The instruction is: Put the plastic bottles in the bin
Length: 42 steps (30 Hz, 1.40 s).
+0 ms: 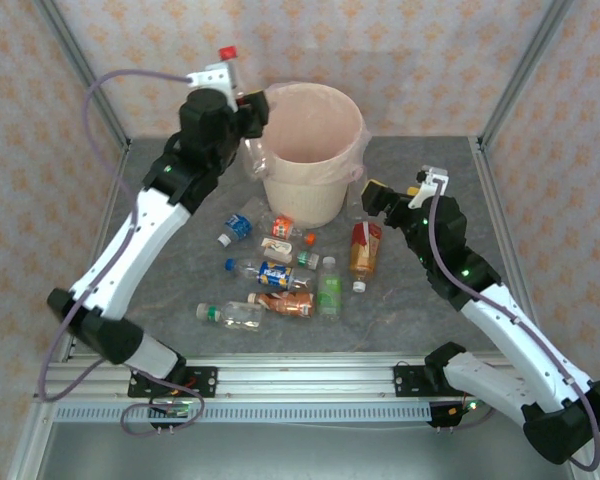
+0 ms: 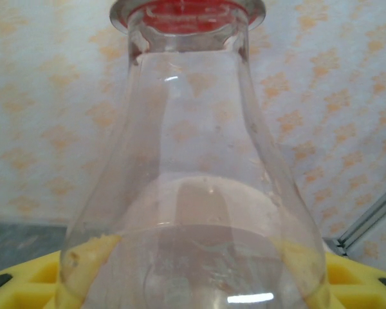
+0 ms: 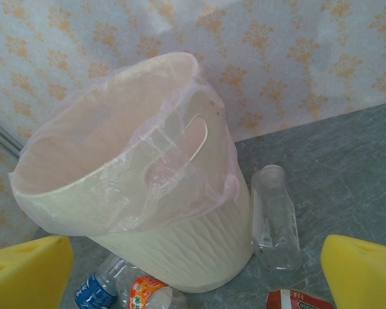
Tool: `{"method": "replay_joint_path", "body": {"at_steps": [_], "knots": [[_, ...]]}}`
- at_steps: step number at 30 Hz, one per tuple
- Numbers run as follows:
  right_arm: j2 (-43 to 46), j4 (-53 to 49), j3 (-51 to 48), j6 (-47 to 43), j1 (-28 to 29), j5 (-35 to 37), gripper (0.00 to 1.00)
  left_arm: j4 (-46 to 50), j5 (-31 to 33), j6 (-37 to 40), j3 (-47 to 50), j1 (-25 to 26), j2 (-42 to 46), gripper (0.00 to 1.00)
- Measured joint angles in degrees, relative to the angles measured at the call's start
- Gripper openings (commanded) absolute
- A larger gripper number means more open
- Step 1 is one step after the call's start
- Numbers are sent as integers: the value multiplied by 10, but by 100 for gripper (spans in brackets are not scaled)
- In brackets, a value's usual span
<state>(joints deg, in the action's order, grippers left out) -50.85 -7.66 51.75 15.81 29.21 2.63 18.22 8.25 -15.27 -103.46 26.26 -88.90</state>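
1. Between the yellow fingers (image 2: 32, 280) of the left end effector (image 2: 193, 286) is a clear red-capped bottle (image 2: 193, 161). It is clamped low on its body, with the neck pointing away from the wrist camera.
2. Seen from above, the left arm is raised at the left rim of the bin (image 1: 305, 195). I judge this bottle is about to be dropped in but has not been let go.
3. The right end effector (image 3: 193, 277) hangs on the bin's right side, jaws wide apart with nothing between them.
4. Most of the task looks undone. About nine loose bottles (image 1: 275, 273) lie on the worktop (image 1: 430, 290) in front of the bin. Whether any bottles are already at the bottom of the bin I cannot tell.
5. An amber bottle (image 1: 365, 250) lies near the right end effector, and a bare clear bottle (image 3: 275, 219) lies just beside the bin wall.
6. The loose bottles are crowded, several touching, so picking out one may be awkward. The pink bag (image 3: 116, 122) sags loosely over the rim and could catch a finger.
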Motion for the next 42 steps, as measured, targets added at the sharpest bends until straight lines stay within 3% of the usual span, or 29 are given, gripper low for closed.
{"method": "replay_joint_path", "body": {"at_steps": [12,19,26,30,36,38,42], "knots": [[10,0,0,1,0,7,99,4,-8,38,-220,11,-215,52],[10,-9,0,2,0,11,99,13,-14,-14,-260,23,-297,55],[10,-20,0,7,0,21,99,61,-17,-83,-322,30,-385,70],[10,-26,0,7,0,24,99,92,-25,-106,-363,32,-419,84],[10,-34,0,7,0,32,99,113,-49,-116,-382,33,-419,93],[9,-35,0,9,0,37,99,121,-54,-116,-382,33,-414,100],[9,-38,0,18,0,56,99,124,-81,-117,-351,33,-378,100]]}}
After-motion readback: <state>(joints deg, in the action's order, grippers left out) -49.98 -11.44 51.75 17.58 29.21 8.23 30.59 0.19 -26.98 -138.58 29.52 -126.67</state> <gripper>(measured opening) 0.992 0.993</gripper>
